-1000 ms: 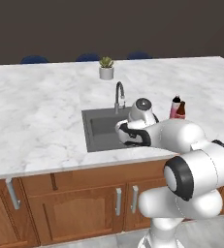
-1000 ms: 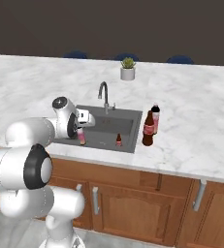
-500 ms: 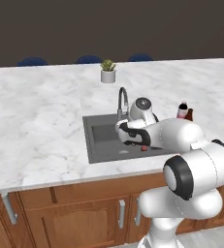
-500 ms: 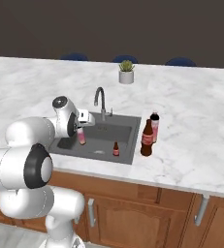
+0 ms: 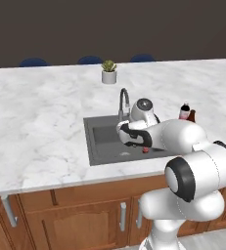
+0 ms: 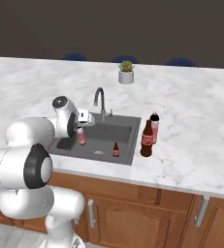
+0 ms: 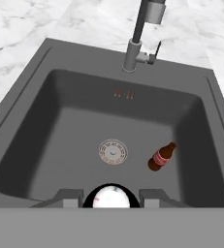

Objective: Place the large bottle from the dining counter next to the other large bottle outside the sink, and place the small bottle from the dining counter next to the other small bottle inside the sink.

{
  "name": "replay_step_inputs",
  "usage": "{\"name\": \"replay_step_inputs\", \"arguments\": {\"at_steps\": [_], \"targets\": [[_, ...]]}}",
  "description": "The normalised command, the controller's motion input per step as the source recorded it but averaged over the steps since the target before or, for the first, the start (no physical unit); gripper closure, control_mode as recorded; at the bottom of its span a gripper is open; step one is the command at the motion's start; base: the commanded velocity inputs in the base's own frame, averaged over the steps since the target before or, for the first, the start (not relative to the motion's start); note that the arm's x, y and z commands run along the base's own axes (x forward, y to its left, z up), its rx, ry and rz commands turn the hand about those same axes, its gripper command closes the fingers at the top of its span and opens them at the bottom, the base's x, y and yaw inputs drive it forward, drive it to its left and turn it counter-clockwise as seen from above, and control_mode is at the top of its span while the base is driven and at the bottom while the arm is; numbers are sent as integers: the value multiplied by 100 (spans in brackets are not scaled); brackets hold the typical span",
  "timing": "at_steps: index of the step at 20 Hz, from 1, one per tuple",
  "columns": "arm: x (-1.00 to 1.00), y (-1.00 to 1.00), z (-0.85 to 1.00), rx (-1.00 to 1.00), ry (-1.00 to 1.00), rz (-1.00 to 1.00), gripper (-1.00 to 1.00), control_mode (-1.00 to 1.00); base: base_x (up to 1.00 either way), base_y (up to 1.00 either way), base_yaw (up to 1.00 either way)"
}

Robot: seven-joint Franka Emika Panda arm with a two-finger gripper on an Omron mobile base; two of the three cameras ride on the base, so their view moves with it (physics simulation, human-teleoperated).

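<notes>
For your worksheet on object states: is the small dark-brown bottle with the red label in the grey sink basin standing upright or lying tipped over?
Upright. In the right base view the small dark-brown bottle stands neck up on the sink floor.

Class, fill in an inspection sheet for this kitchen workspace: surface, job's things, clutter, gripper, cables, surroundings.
Surface: white veined marble counter with a dark sink and chrome tap.
Job's things: large brown bottle stands beside the pink-labelled bottle right of the sink; a small brown bottle stands in the basin; small pale bottle held over the sink.
Clutter: potted plant.
Gripper: shut on the small pale bottle.
Cables: nothing seen.
Surroundings: wooden cabinets, blue chairs.
</notes>
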Motion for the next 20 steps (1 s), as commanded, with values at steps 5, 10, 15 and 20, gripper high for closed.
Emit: {"name": "replay_step_inputs", "arguments": {"at_steps": [5,10,15,20], "targets": [[0,0,0,0,0,0,100,100,29,0,0],[0,0,0,0,0,0,100,100,23,0,0],[0,0,0,0,0,0,100,100,31,0,0],[0,0,0,0,0,0,100,100,40,0,0]]}}
